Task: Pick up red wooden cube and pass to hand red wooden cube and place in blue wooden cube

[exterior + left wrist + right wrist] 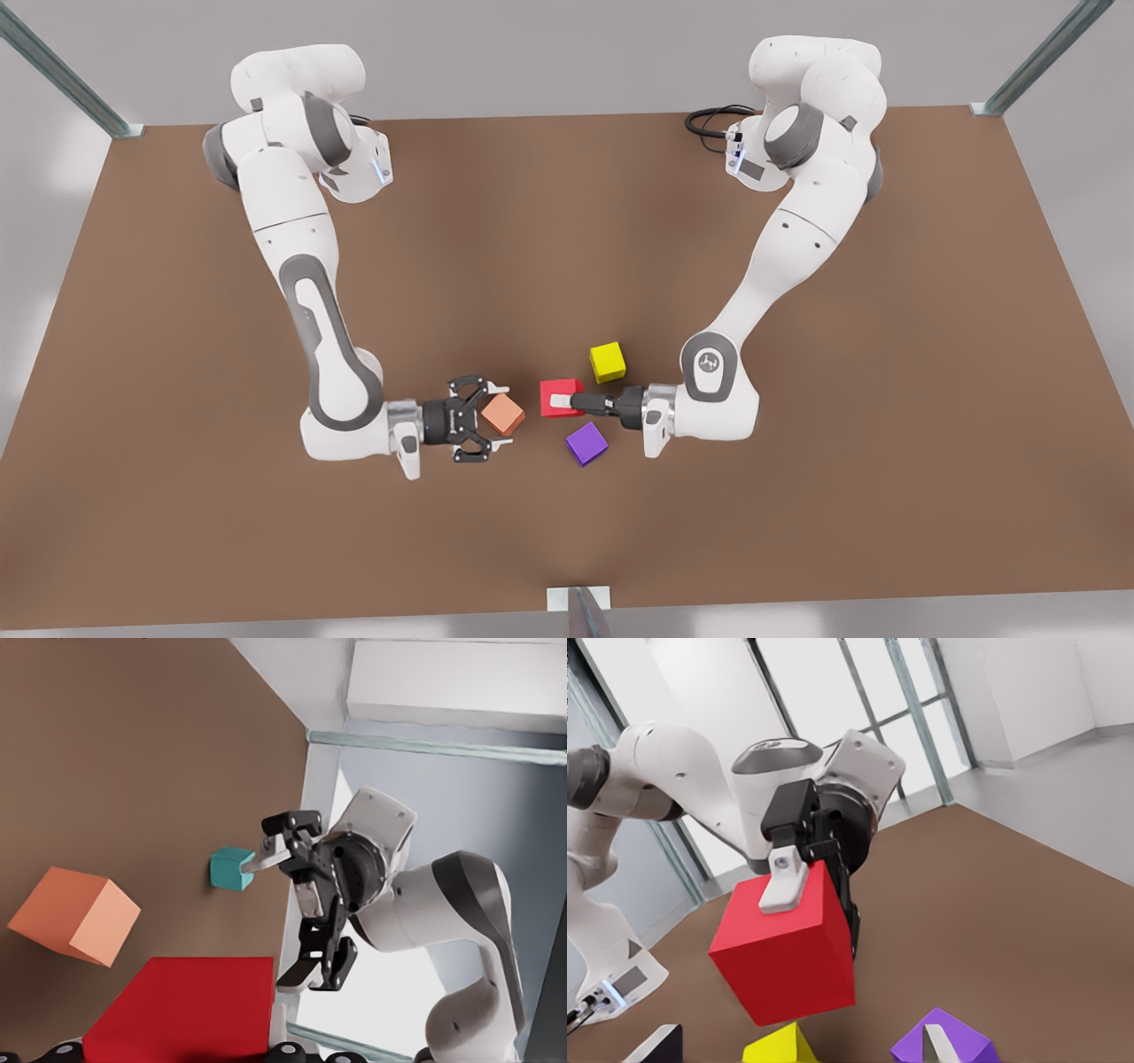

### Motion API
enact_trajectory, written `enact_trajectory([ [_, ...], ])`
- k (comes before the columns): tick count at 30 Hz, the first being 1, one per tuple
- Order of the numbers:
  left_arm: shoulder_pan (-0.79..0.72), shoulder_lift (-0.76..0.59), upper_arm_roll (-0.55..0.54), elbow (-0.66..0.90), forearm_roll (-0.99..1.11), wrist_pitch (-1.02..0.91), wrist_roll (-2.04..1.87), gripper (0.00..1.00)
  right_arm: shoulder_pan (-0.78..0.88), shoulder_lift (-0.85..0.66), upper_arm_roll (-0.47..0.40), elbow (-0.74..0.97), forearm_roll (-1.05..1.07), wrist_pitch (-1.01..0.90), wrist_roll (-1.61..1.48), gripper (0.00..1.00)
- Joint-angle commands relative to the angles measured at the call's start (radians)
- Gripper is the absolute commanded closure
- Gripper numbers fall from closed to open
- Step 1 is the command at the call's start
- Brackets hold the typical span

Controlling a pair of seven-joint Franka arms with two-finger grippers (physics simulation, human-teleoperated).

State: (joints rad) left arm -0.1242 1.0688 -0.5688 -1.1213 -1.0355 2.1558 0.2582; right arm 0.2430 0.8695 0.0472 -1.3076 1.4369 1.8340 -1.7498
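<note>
A: Holding firm, the left gripper (560, 403) has its 2 fingers pinched on the red wooden cube (561, 396), raised above the table (177, 354), between the yellow cube (608, 361) and purple cube (586, 443).

B: Right gripper (496, 418) faces it, fingers spread wide, salmon-orange cube (502, 414) on the table below them. Blue wooden cube (231, 868) sits under the right arm.

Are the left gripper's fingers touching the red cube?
Touching. The right wrist view shows the fingers of the left gripper pressed flat against the red wooden cube.
</note>
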Motion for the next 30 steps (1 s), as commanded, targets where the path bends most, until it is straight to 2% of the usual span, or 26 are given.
enact_trajectory([
  [1, 0.0, 0.0, -0.002, 0.003, -0.009, 0.006, 0.187, 0.33, 0.009, -0.001, 0.0, -0.002, 0.057, 0.025, -0.482, 0.0],
  [7, 0.0, 0.0, -0.003, 0.001, -0.009, 0.007, 0.185, 0.33, 0.036, -0.001, 0.008, -0.036, 0.123, 0.022, -0.484, 0.0],
  [30, -0.02, 0.007, -0.028, 0.001, -0.04, 0.09, 0.18, 0.33, 0.064, 0.003, 0.036, -0.065, 0.163, 0.04, -0.485, 0.0],
])
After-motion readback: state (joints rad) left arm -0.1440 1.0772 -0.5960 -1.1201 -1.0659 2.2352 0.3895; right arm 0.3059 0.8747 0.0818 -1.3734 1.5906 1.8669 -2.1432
